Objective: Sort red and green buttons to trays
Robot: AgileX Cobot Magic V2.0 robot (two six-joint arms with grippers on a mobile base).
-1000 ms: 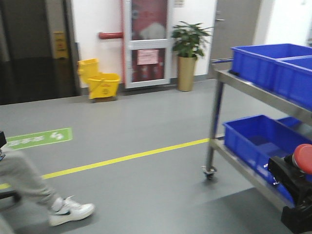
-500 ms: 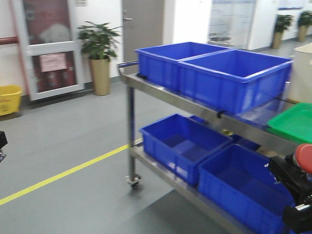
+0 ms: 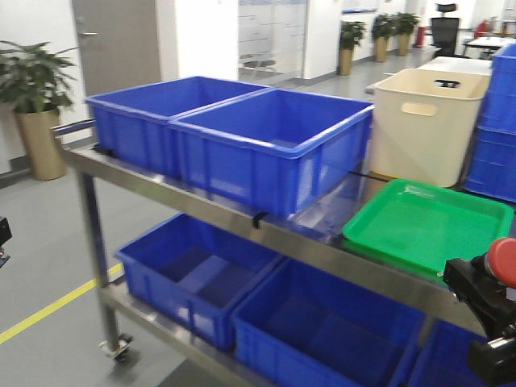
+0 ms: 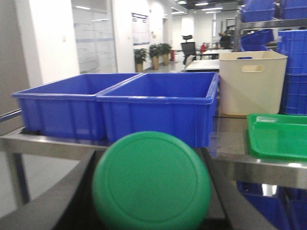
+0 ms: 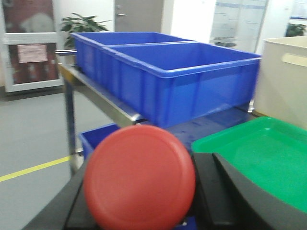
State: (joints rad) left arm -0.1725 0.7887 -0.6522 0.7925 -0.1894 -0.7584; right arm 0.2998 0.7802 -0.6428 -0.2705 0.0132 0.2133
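Observation:
The green button (image 4: 151,182) sits between my left gripper's (image 4: 151,196) dark fingers (image 4: 48,203), its cap facing the wrist camera. My right gripper (image 5: 144,201) is shut on the red button (image 5: 139,177), which also shows at the front view's lower right edge (image 3: 505,262). The green tray (image 3: 427,226) lies on the cart's top shelf, ahead of the right gripper (image 3: 490,284) and to the right of the left one; both wrist views show it (image 4: 278,136) (image 5: 259,153). No red tray is in view. Only a sliver of the left arm shows in the front view.
A steel wheeled cart (image 3: 201,210) carries two deep blue crates (image 3: 266,141) on top and more blue crates (image 3: 193,274) on the lower shelf. A cream tub (image 3: 419,121) stands behind the green tray. Stacked blue crates (image 3: 496,137) are at far right. A potted plant (image 3: 32,97) stands at left.
The view has swung right along the cart: the crates slid left, and the whole green tray and the cream tub came into view. Both grippers still hold their buttons.

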